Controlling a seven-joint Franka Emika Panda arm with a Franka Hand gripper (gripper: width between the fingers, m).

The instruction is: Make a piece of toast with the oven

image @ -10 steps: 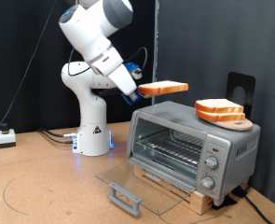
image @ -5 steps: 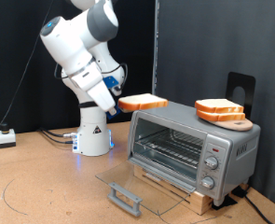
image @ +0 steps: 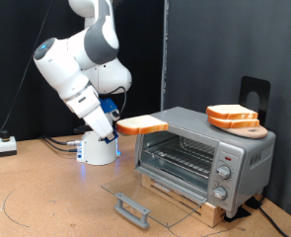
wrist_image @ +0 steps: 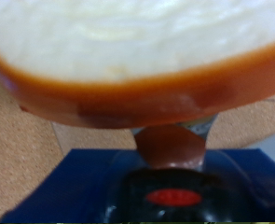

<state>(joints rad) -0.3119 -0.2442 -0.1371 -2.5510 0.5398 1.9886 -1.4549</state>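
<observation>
A white, rounded robot arm bends down from the exterior view's top left, its two-finger gripper [image: 113, 126] pinching one edge of the piece of toast [image: 142, 124] — a flat, squarish bread slice with a pale cream face and an orange-brown crust. The slice is held roughly level in the air, just beside the upper left corner of the oven [image: 204, 153], slightly above its open front.

The oven is a boxy silver-grey countertop toaster oven standing at the exterior view's right on a low wooden base. Its glass door [image: 150, 196] lies folded down flat in front, with a dark bar handle [image: 130, 208] at its near edge. Inside, the wire rack [image: 180, 156] shows, and two round knobs [image: 223, 178] run down the oven's right-hand panel. On the oven's roof a stack of similar bread slices [image: 232, 117] rests on a small round wooden board [image: 254, 130].

The arm's white base [image: 99, 146] stands on a brown tabletop [image: 46, 197], against a black backdrop.

In the wrist view, the bread slice [wrist_image: 137, 56] fills the upper frame — cream face, brown crust — very close and blurred.
</observation>
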